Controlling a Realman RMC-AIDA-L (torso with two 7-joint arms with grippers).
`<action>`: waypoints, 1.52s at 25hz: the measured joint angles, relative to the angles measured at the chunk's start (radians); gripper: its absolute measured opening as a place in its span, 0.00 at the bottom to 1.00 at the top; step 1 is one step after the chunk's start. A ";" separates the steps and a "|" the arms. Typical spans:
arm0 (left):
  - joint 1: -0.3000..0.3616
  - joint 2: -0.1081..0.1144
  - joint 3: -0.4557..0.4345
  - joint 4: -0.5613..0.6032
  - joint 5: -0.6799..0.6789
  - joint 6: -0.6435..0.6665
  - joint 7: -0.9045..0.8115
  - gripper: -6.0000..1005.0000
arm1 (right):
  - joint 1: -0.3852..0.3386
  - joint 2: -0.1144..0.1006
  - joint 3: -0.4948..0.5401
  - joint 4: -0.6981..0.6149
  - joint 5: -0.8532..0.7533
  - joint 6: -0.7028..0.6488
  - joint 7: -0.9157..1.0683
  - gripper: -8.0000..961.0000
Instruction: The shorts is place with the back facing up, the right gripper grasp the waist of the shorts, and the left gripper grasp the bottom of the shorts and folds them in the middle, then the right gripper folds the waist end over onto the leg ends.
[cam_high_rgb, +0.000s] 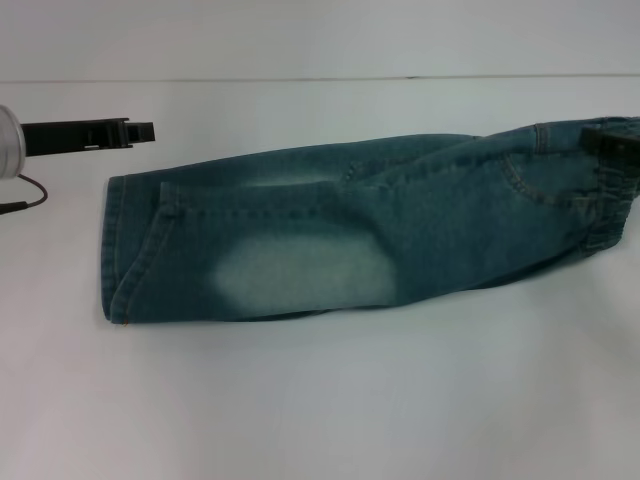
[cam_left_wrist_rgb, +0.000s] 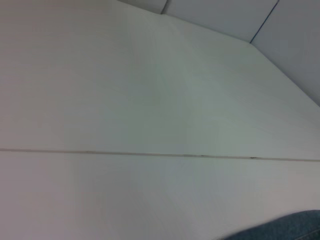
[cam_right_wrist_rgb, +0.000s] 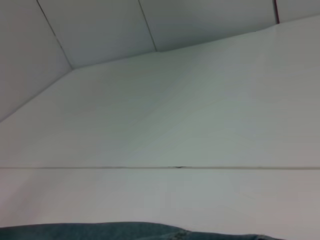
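The shorts are lying already folded lengthwise across the middle of the white table, so the waist-over-legs fold is coming next. The right gripper is sitting at the waist end by the right edge, seemingly pinching it, though I cannot tell for sure. The left gripper is hovering near the far left edge, holding nothing, its opening unclear; no writing is readable.

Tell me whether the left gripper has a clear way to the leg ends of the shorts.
Probably yes. The left gripper sits above the white table, just beyond the leg ends on the robot's left, and nothing lies between them. The shorts lie folded lengthwise, with the right gripper at the waist end.
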 joint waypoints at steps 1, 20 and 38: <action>0.000 -0.002 0.001 0.002 0.000 0.000 0.001 0.07 | 0.000 0.000 0.000 0.001 0.000 0.001 0.003 0.87; 0.006 -0.013 0.047 0.005 0.008 -0.015 0.004 0.08 | -0.001 0.001 -0.028 0.005 -0.042 0.078 0.160 0.94; 0.006 -0.013 0.072 0.005 0.008 -0.003 -0.001 0.08 | -0.064 -0.002 -0.015 0.003 -0.022 0.024 0.236 0.93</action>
